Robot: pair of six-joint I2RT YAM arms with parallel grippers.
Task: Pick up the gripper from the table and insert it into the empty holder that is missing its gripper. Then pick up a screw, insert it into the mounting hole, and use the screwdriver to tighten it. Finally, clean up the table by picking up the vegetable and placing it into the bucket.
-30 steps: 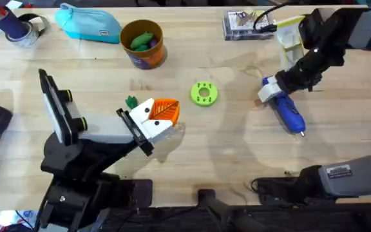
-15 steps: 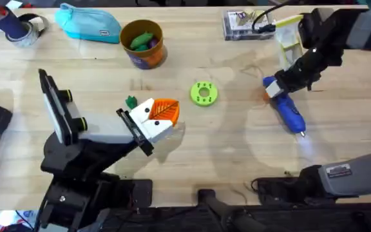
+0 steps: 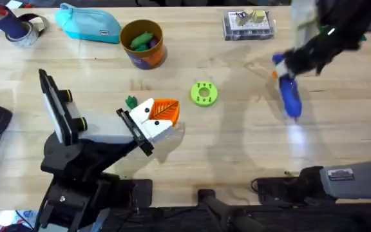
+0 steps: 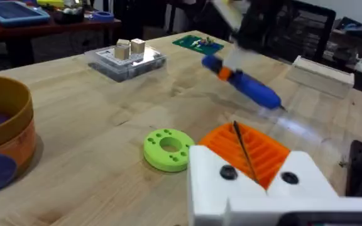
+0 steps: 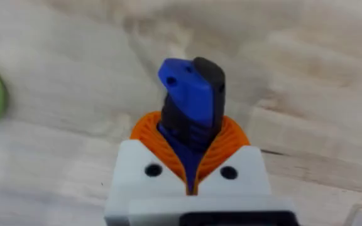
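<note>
Now the right gripper [image 3: 287, 66] has its jaws clamped on the screwdriver [image 3: 289, 93], lifted over the table's [image 3: 237, 148] right side, tip hanging toward the robot; the holder [image 3: 143, 125] lies well left. Left jaws: shut.

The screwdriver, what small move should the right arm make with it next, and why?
Probably carry the screwdriver left toward the holder. The right tool is shut on it, lifted off the table, while the holder's plate lies well left, far from the metal tip.
</note>
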